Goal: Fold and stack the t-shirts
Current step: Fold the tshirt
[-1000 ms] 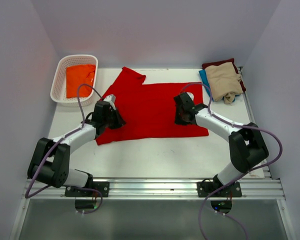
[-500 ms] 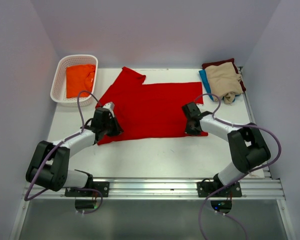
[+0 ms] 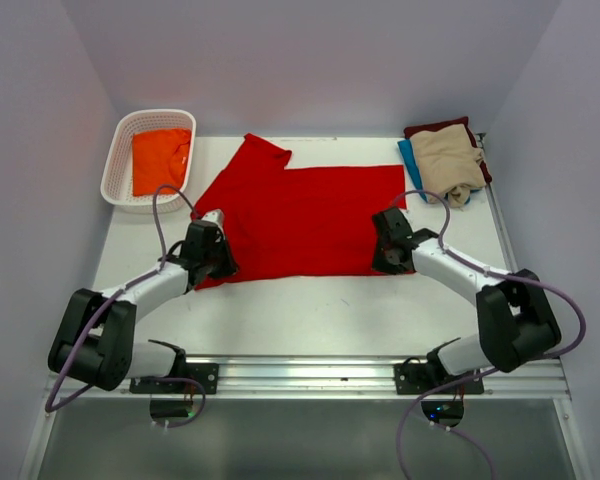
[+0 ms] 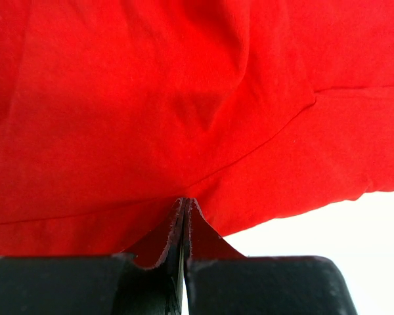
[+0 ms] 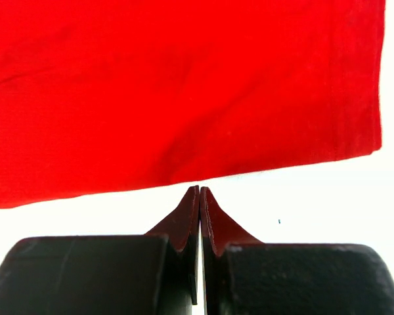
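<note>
**Operator:** Report edges and free working room.

**Technician:** The red t-shirt [image 3: 300,220] lies spread in the middle of the table [image 3: 310,315]. A wide bare strip of table runs between its near hem and the rail [image 3: 310,368] at the arm bases. Bare table also shows at the left, below the white basket [image 3: 115,170]. Room is tight at the far right, where the red shirt's far corner comes just beside the blue t-shirt [image 3: 408,152].

**Operator:** End effector status?

**Technician:** The left gripper [image 4: 184,207] is closed, with its tips set on the near-left hem. I cannot tell whether cloth is caught between them. The right gripper [image 5: 199,193] is closed and empty. Its tips sit at the near hem by the right corner, over white table.

**Operator:** Condition of the shirt?

**Technician:** It is bright red and mostly flat. One sleeve juts out at the far left. The left wrist view shows a soft pucker and a curved seam. In the right wrist view the near hem is straight and the corner is square.

**Operator:** Other garments?

**Technician:** The orange t-shirt [image 3: 160,160] lies in the basket. The beige t-shirt [image 3: 445,160] is stacked on the blue one and the maroon t-shirt [image 3: 435,128] in the far right corner.
</note>
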Motion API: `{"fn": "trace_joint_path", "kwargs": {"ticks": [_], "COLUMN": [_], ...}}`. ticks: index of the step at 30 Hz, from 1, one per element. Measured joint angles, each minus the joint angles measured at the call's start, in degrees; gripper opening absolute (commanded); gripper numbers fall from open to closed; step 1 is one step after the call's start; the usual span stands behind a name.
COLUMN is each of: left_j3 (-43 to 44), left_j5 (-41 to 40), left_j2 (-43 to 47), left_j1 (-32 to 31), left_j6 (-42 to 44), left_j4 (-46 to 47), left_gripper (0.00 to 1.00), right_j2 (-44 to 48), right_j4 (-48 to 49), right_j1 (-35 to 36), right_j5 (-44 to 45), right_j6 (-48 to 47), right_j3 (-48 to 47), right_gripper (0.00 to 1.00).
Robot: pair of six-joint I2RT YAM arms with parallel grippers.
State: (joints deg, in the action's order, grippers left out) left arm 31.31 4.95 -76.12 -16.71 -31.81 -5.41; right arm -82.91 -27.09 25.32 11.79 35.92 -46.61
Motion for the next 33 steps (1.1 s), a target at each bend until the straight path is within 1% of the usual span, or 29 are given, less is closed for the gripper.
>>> {"fn": "trace_joint_path", "kwargs": {"ticks": [2,4,8,12,16,20,27,33], "left_j3": [0.0,0.1,0.3,0.6,1.2,1.5,2.4,1.1], "left_j5": [-0.6,-1.0,-2.3,-3.7,-4.2,-4.4,-3.8,-1.0], "left_j2": [0.5,0.5,-0.9,-2.9,-4.0,-4.1,-4.3,-2.9], "left_j1": [0.0,0.0,0.1,0.1,0.1,0.1,0.2,0.5], "left_j6": [0.0,0.0,0.0,0.0,-0.1,-0.6,-3.7,-6.2], "left_j4": [0.1,0.1,0.0,0.2,1.5,0.6,-2.8,-3.8], "left_gripper": [0.02,0.01,0.00,0.00,0.00,0.00,0.00,0.00], "right_j2": [0.5,-1.0,-6.1,-11.7,-11.7,-9.8,-5.4,-2.9], "right_j4": [-0.9,-1.1,0.3,2.3,4.9,6.1,0.6,-4.2], "right_j1": [0.0,0.0,0.0,0.0,0.0,0.0,0.1,0.1], "right_j5": [0.0,0.1,0.1,0.1,-0.4,-0.4,-0.4,-0.4], "right_j6": [-0.6,-1.4,-2.3,-2.5,-2.5,-2.5,-2.4,-2.1], "right_j3": [-1.2,-3.3,-6.2,-6.5,-6.0,-3.9,-0.7,0.4], "right_gripper": [0.00,0.00,0.00,0.00,0.00,0.00,0.00,0.00]}}
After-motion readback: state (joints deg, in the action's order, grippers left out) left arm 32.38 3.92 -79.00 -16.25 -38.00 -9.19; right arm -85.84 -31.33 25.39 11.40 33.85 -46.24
